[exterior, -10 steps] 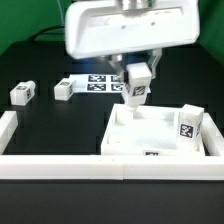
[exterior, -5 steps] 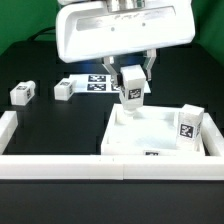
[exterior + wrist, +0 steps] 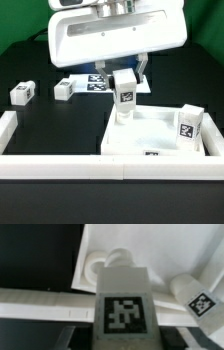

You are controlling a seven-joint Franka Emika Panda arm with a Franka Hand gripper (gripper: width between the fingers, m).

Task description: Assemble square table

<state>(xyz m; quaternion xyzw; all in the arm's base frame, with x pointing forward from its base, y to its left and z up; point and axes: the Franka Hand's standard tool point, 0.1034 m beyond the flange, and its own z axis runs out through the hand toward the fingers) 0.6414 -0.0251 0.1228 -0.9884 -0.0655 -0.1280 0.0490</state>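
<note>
The gripper point(image 3: 124, 80) hangs over the tabletop point(image 3: 150, 136), above its far corner on the exterior view's left. Its jaws are clamped on a white leg point(image 3: 125, 97) — upright, with its black-and-white tag facing the camera. The leg's lower end is level with the tabletop's raised rim; whether it touches the plastic, the exterior view does not show.

Over to the wrist view: the held leg point(image 3: 122, 291) fills the middle of the picture, tag sharp and square-on. The round corner socket point(image 3: 104, 261) shows just left of the leg's end, partly covered by the leg.

A second leg point(image 3: 188, 122) stands upright at the tabletop's corner on the exterior view's right, and the wrist view catches that second leg point(image 3: 198, 300) as well.

Out on the black table point(image 3: 50, 125), well off to the exterior view's left, two loose legs lie apart from each other — one loose leg point(image 3: 22, 93) farther out, the other loose leg point(image 3: 64, 89) nearer the marker board point(image 3: 100, 82), which sits behind the gripper and is partly hidden by it. A long white border wall point(image 3: 60, 168) runs along the front, with the tabletop just behind it.
</note>
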